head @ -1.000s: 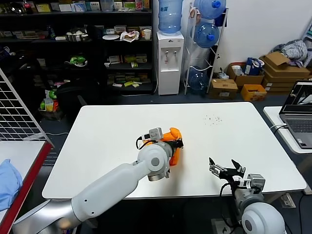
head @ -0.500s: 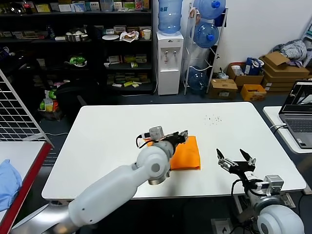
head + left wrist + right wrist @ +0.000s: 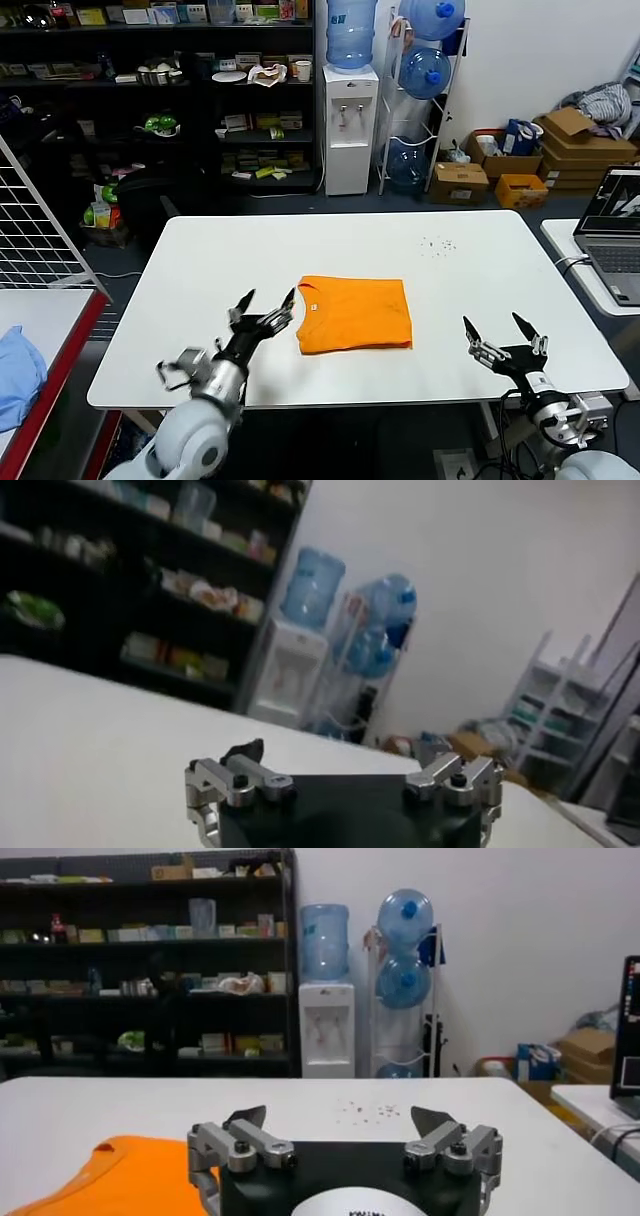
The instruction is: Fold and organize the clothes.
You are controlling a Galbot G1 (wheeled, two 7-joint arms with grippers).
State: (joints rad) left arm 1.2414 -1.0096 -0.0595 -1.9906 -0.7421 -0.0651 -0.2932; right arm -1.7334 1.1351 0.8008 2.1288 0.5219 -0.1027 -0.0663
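The orange T-shirt (image 3: 355, 313) lies flat, folded into a rectangle, at the middle of the white table (image 3: 220, 260). Its collar end points toward my left side. Just off the shirt's left edge, near the table's front edge, my left gripper (image 3: 270, 298) is open and holds nothing. In the left wrist view that gripper (image 3: 340, 765) faces out over bare tabletop toward the shelves and water dispenser. At the front right, well clear of the shirt, my right gripper (image 3: 493, 325) is open and empty. The right wrist view shows its jaws (image 3: 340, 1116) wide apart, with the shirt (image 3: 120, 1173) beside them.
A laptop (image 3: 612, 240) sits on a side table at the right. A wire rack (image 3: 30, 230) and a light blue cloth (image 3: 15, 375) are at the left. Shelves, a water dispenser (image 3: 348, 125) and cardboard boxes (image 3: 575, 150) stand behind the table.
My left gripper opened, let go of the shirt and pulled back toward the front left. The shirt now lies flat and folded. My right gripper shifted slightly right.
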